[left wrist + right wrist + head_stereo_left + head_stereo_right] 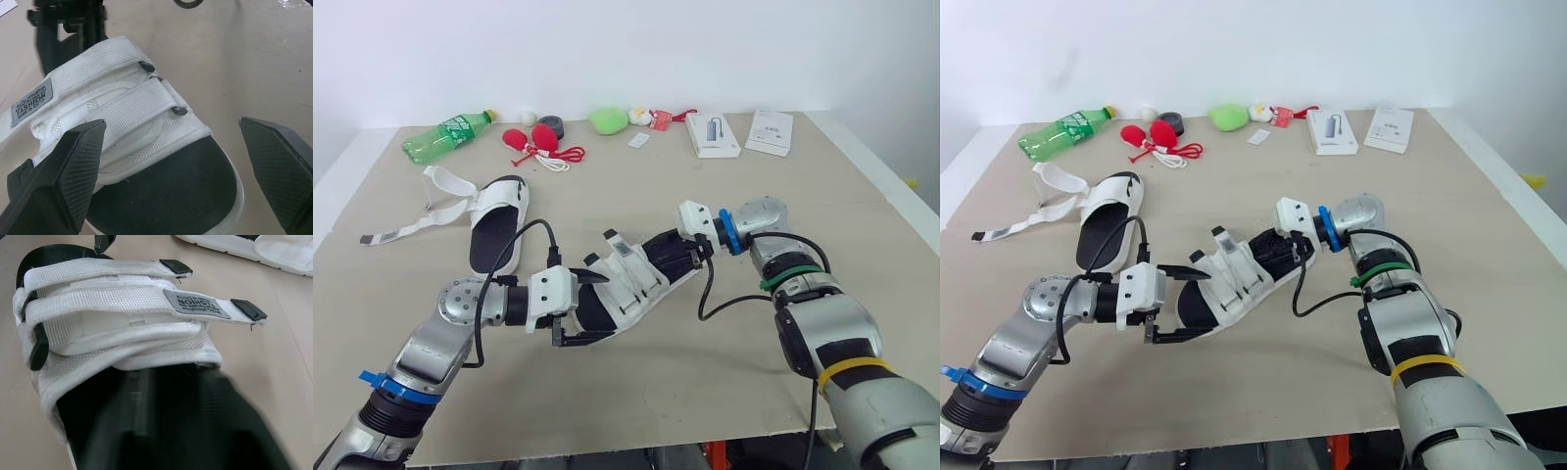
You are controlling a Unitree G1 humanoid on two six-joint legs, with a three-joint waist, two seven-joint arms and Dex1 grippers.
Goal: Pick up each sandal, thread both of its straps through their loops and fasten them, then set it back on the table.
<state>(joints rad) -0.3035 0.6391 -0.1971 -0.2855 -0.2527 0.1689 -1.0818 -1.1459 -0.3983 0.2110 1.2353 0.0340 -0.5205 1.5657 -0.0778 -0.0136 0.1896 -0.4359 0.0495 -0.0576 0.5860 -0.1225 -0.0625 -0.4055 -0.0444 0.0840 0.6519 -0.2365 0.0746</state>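
A: Both arms are on the near sandal [628, 279]. The left gripper [584, 309] is spread wide, its fingers [63, 171] either side of the toe end, touching nothing that I can see.

B: And the right gripper [689, 257]?

A: Hard up against the heel end. Clamped or not, I cannot tell.

B: The straps look done to me.

A: Agreed, going by the left wrist view. Both straps [139, 100] run through their dark loops [179, 110] and lie flat, folded back on themselves. The sandal sits low over the table [724, 372], between the two grippers. Resting or just lifted, I can't say.

B: So the other one's next, I'd guess.

A: Likely. The second sandal [499, 223] lies beyond the left gripper, well apart from it, with its loose straps [416, 223] trailing off to the left.

B: How will that one handle?

A: Light, I'd judge. The sole [495, 245] looks fairly stiff, so pinch across its edge at heel or toe and it should lift without folding. The webbing is soft and floppy, so it will droop and twist. Take each strap close to its tip, where the dark tab [365, 238] stiffens it, or it will buckle at the loop.
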